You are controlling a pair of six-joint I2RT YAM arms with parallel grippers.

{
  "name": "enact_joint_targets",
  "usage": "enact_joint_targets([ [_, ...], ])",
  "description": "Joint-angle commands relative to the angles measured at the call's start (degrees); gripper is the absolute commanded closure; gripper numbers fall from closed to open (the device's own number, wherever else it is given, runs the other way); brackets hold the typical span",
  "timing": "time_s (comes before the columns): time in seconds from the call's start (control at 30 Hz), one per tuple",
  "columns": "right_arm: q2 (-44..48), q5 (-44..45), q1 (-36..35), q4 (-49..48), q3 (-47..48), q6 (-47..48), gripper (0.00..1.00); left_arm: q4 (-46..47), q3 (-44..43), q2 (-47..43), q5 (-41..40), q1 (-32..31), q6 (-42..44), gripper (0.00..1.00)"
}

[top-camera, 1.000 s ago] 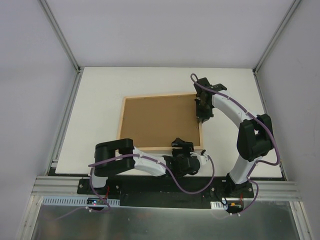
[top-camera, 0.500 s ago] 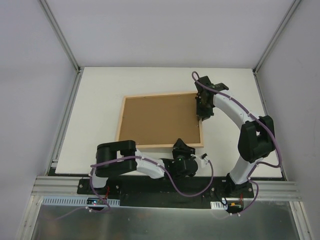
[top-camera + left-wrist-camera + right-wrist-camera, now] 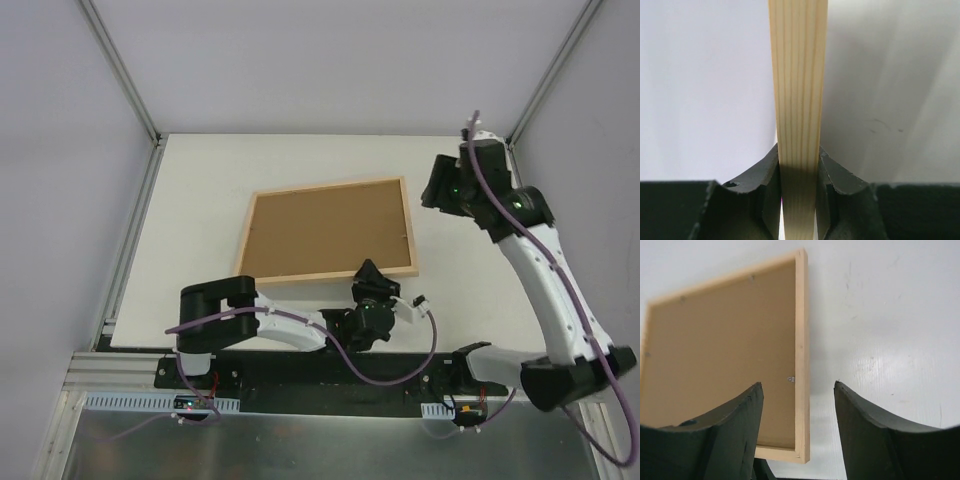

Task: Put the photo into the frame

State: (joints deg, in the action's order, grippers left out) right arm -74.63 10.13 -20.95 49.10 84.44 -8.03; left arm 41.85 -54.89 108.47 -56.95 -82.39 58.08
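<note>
The frame of light wood is held back side up, its right side raised off the white table, with its brown backing board showing. My left gripper is shut on the frame's near rim close to the right corner. In the left wrist view the wooden rim runs straight up between the dark fingers, which press on both its sides. My right gripper hangs open in the air off the frame's far right corner, holding nothing. Its wrist view looks down on the frame's right rim and the backing board. The photo is hidden.
A small metal tab sits on the backing board by the right rim. Bare white table lies around the frame, bounded by aluminium rails left and right and by the arm mounts at the near edge.
My right gripper left the frame's right rim, opened, and rose away to the right. My left gripper closed on the near rim. The frame has turned slightly counter-clockwise.
</note>
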Motion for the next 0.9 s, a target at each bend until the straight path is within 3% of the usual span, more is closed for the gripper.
enact_joint_targets([
  [0.0,11.59,7.17,1.17,-2.6,1.6,-2.07,0.4,9.75,-7.5,-11.07,-2.64,0.12,11.86,1.0],
  [0.13,16.7,10.17,2.05,-3.92,-0.24,-2.69,0.4,7.74,-14.17,-15.2,-1.15,0.12,15.56,1.0],
  [0.37,21.1,11.84,3.63,-4.28,-2.0,-3.48,0.4,-8.77,-27.27,-18.73,2.71,1.09,11.19,1.0],
  [0.7,22.86,11.94,6.88,-3.57,-5.25,-3.83,0.4,-37.51,-47.04,-19.87,10.88,6.01,-11.83,1.0],
  [0.87,20.41,7.11,9.43,-3.58,-7.45,-3.66,0.41,-52.63,-57.15,-19.61,19.92,10.48,-29.22,1.0],
])
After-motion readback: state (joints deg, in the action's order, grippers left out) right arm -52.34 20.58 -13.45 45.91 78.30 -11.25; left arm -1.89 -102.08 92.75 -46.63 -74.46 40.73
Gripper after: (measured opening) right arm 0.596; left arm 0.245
